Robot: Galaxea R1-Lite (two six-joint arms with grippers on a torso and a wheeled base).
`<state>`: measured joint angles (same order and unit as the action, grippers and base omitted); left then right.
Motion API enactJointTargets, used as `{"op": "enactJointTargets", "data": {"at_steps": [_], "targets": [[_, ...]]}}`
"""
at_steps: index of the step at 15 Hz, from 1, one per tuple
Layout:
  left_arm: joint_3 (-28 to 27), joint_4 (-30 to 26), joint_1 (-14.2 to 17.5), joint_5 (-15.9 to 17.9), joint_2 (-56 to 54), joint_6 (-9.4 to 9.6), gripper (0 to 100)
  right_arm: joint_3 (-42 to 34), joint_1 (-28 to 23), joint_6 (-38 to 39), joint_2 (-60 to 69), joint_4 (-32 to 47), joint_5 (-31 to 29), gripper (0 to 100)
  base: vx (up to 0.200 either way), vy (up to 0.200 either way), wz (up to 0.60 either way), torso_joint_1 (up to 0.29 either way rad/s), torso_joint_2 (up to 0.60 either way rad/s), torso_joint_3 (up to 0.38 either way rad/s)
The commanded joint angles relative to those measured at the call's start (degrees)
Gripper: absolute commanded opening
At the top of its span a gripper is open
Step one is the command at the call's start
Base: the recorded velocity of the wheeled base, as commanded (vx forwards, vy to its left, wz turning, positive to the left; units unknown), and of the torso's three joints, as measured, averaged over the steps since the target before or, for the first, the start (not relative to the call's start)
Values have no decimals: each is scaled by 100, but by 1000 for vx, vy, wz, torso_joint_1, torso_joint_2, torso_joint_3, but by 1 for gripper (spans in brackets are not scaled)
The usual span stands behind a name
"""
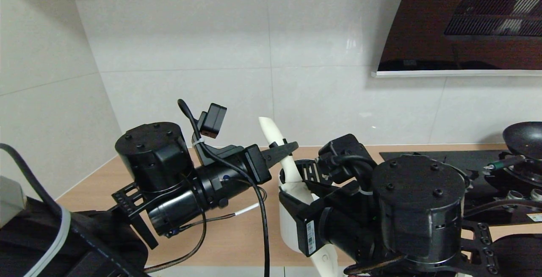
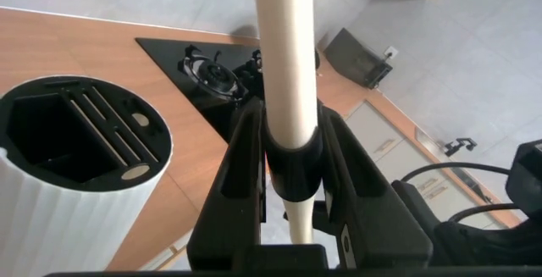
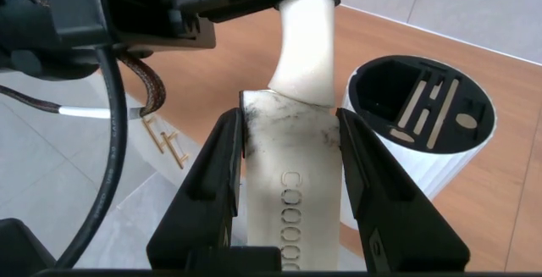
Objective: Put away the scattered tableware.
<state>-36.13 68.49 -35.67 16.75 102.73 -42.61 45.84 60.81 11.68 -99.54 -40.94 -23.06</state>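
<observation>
Head view takes in the widest ground: a glossy white tiled wall (image 1: 190, 56), a dark range hood (image 1: 465, 27) on the right and a pale wood-grain countertop (image 1: 233, 243). A black glass hob (image 1: 423, 156) is set into the counter, with a dark rounded pan (image 1: 525, 135) on it at the far right. Both arms meet at mid-counter over a white utensil holder (image 1: 288, 226), most of which is masked here by the right arm.

The wrist views show more of the holder. It is a ribbed white cylinder standing upright on the wood, topped by a black insert cut into one large compartment and several narrow slots.

The cream utensil (image 1: 271, 133) stands tilted just above and beside the holder, its handle end uppermost. From the left wrist view the handle is a smooth, matte, round shaft. The right wrist view shows what that one hides: the lower part broadens into a flat blade with scuffed, darkened edges and raised lettering.

The left gripper (image 1: 283, 150) has its black fingers closed on the round handle, with a dark pad wrapped against it. The right gripper (image 1: 298, 186) sits lower, with its two fingers pressed against the opposite edges of the flat blade.
</observation>
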Motion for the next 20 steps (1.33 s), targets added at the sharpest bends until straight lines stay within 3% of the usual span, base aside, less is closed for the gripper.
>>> {"op": "enactJointTargets", "data": {"at_steps": [1,5,6,12,14,15,17,18,19,20], "targets": [[1,7,-1,4,-7,-2,0,4,1,1,4,-2,-5,0,0,0,0,0,0,0],[1,7,-1,4,-34,7,0,4,1,-8,4,-2,-23,0,0,0,0,0,0,0],[-8,-2,-1,-5,-34,7,0,13,1,1,4,-2,-23,100,0,0,0,0,0,0],[-61,-55,-1,-23,-174,15,0,22,-25,1,40,-11,-40,100,0,0,0,0,0,0],[-298,-459,-1,-198,-359,59,0,31,-201,-8,259,-2,-40,100,0,0,0,0,0,0],[-597,-872,-1,-471,-491,95,0,39,-385,-34,453,15,-31,100,0,0,0,0,0,0],[-1370,-1892,-1,-1376,-596,376,0,48,-904,-131,857,59,39,100,0,0,0,0,0,0],[-1950,-2428,7,-1939,-535,745,0,66,-1203,-201,1059,59,39,100,0,0,0,0,0,0],[-2091,-2533,7,-2027,-508,815,0,66,-1255,-210,1103,59,39,100,0,0,0,0,0,0],[-2697,-2981,7,-2246,-456,1193,0,66,-1519,-227,1332,103,65,100,0,0,0,0,0,0]]}}
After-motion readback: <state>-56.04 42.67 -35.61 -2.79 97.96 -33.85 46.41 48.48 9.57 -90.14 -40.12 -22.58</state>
